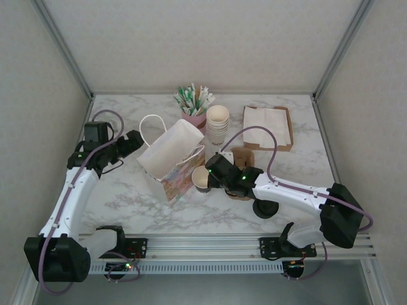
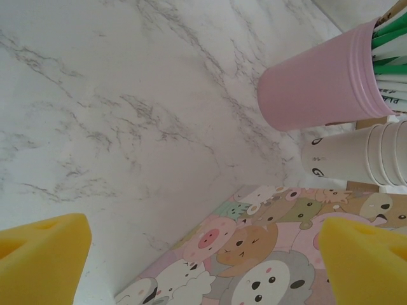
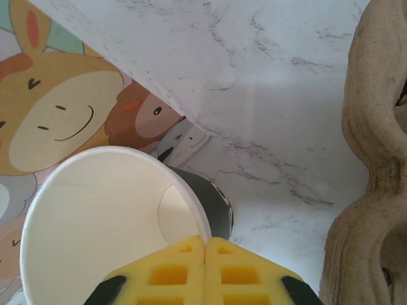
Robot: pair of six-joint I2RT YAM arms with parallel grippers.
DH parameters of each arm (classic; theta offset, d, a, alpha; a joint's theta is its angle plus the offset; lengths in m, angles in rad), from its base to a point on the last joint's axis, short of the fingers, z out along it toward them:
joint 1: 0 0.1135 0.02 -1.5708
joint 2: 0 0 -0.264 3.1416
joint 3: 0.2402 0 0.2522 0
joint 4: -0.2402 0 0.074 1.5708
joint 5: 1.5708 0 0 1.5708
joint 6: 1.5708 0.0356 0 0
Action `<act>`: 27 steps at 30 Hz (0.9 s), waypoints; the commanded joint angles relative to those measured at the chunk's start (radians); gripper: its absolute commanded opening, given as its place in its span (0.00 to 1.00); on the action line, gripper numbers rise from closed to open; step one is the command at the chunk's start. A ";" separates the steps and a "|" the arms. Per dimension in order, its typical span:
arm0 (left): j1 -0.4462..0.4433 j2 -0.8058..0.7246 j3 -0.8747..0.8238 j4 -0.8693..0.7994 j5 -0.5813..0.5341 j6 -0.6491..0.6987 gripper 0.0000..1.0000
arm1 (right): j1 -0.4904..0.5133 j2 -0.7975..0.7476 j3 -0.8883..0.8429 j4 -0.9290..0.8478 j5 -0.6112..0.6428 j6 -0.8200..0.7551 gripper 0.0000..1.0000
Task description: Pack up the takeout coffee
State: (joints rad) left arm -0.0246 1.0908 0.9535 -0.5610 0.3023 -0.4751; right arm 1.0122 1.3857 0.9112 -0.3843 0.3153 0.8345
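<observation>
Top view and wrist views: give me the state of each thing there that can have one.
cup: upright, lidless, empty.
right tool: shut on the cup's rim.
left tool: open, holding nothing, beside the bag.
bag: standing next to the cup; can't tell if its mouth is open.
cup stack: upright, lidless.
pink cup: upright, holding wrapped sticks.

One cartoon-print paper bag [image 1: 170, 152]. One pink cup [image 1: 195, 119] with green-and-white sticks [image 1: 194, 98], too many to count. One stack of cream cups [image 1: 217, 124], number unclear. One napkin tray [image 1: 290, 130]. One pulp carrier [image 1: 243, 155]. One lidless paper cup [image 1: 201, 178].
</observation>
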 commanded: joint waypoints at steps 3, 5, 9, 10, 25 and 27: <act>-0.005 -0.006 0.010 -0.034 0.006 0.027 0.93 | -0.006 0.008 0.028 -0.005 0.031 -0.003 0.00; -0.006 -0.009 0.009 -0.033 0.005 0.029 0.93 | -0.006 0.002 0.023 -0.021 0.034 -0.003 0.00; -0.006 -0.006 0.002 -0.031 0.008 0.029 0.93 | -0.006 -0.021 0.014 -0.056 0.045 -0.006 0.00; -0.006 -0.005 0.004 -0.032 0.007 0.029 0.93 | -0.006 -0.027 0.012 -0.063 0.048 -0.005 0.00; -0.006 0.001 0.003 -0.035 0.007 0.036 0.93 | -0.003 -0.097 -0.028 -0.109 0.035 0.004 0.00; -0.006 0.002 0.004 -0.036 0.009 0.036 0.93 | 0.004 -0.102 -0.033 -0.117 0.034 0.006 0.00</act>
State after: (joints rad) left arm -0.0246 1.0924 0.9535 -0.5808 0.3027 -0.4599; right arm 1.0122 1.3056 0.8974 -0.4664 0.3397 0.8314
